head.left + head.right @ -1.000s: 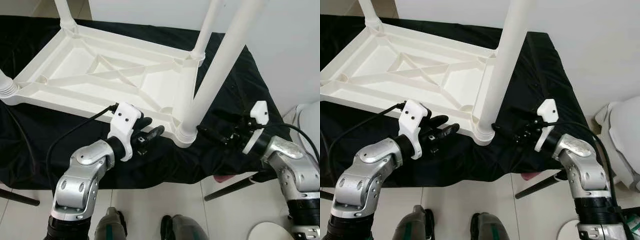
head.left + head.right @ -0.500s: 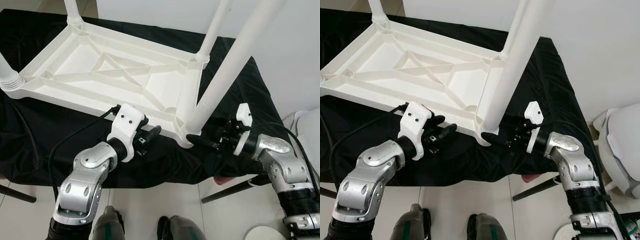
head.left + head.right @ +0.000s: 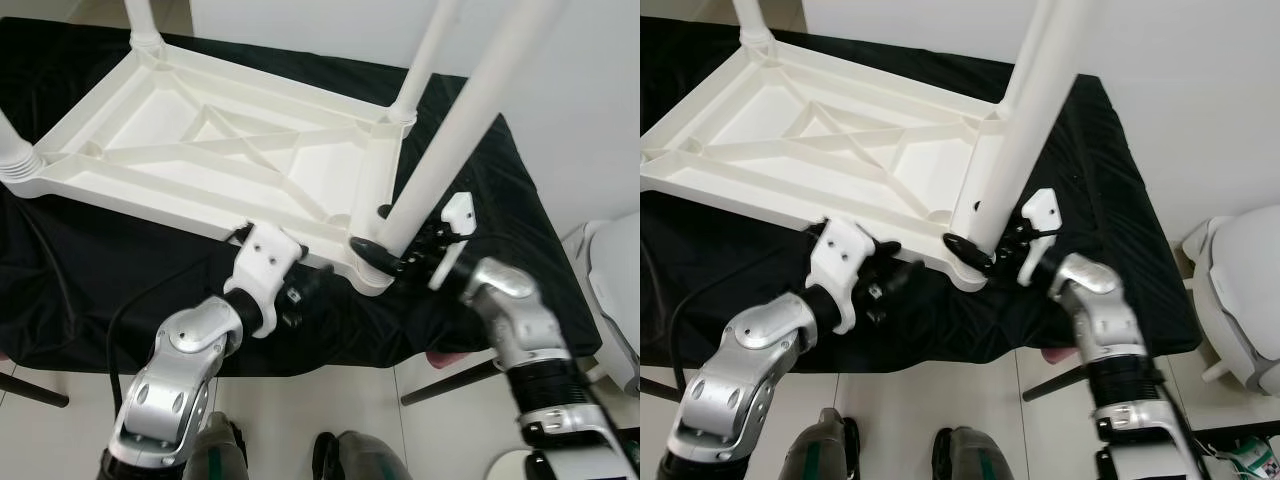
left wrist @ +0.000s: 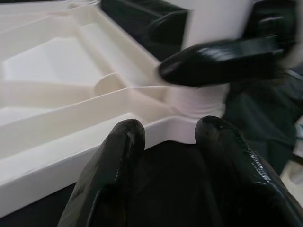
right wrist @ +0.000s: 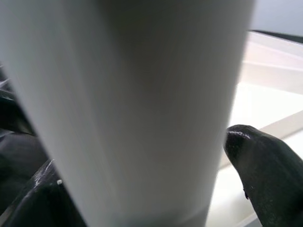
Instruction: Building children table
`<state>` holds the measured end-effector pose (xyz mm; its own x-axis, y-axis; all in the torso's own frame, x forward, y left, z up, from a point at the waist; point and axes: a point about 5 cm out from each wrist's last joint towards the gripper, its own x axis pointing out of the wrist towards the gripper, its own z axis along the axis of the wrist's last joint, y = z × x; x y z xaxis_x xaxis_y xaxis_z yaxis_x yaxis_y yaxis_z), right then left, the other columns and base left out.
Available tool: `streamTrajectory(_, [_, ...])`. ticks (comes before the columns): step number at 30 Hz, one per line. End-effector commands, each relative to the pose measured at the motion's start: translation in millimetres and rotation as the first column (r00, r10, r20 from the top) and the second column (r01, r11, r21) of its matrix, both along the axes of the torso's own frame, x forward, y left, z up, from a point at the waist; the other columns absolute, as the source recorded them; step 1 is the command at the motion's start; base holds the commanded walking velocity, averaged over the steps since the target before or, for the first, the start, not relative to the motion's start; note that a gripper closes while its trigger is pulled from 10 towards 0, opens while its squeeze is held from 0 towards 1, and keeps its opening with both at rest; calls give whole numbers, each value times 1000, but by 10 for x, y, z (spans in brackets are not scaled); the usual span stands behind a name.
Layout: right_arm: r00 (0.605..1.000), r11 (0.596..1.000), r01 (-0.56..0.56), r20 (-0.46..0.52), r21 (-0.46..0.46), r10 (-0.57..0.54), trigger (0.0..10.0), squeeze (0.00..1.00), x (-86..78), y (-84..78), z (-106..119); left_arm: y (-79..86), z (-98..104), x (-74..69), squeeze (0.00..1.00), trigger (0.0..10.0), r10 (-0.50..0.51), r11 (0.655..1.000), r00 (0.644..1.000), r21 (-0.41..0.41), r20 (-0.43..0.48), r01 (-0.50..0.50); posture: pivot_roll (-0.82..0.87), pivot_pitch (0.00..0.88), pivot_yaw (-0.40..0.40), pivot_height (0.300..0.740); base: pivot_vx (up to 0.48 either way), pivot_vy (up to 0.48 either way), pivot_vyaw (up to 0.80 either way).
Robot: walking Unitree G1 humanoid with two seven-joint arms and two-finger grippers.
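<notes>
Upturned children's table (image 3: 230, 150): plain white plastic, ribbed underside, no pattern. Table leg (image 3: 455, 140) at 2 o'clock: same white. Cloth (image 3: 100, 260) beneath: solid black. Left gripper (image 3: 300, 290) at 7 o'clock: glossy black fingers, white wrist housing, silver arm. Right gripper (image 3: 385, 250) at 4 o'clock: black fingers, white housing, silver arm. Floor (image 3: 40, 440): pale off-white tiles. Wall (image 3: 590, 100): white.
</notes>
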<state>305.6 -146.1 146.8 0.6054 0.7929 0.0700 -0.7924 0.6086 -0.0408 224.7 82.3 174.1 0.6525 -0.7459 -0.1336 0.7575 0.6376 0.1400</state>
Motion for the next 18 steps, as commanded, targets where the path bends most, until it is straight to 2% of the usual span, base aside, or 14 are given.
streamTrajectory(1, [1000,1000,23,-4,-17,-23,10000,0,7,2,-58,-32,30,-36,0,10000,-27,1000,999,10,34,26,1,62,-111,740,0,0,0])
streamTrajectory(5, [999,999,37,1,-16,-37,10000,0,25,2,-68,-25,21,-26,0,10000,-16,1000,999,20,40,15,2,58,-110,740,0,0,0])
streamTrajectory(8, [997,997,75,15,-8,-75,10000,0,89,-24,-52,-15,6,33,0,10000,26,999,998,31,63,-28,0,47,-106,740,0,0,0])
streamTrajectory(11, [992,993,121,42,-8,-121,10000,0,181,-92,3,-15,-6,161,0,10000,111,992,990,50,86,-115,-4,39,-103,740,0,0,0])
streamTrajectory(18, [985,987,161,59,-18,-160,10000,0,248,-186,56,-27,-45,214,0,10000,111,992,989,48,98,-116,-14,44,-109,740,0,0,0])
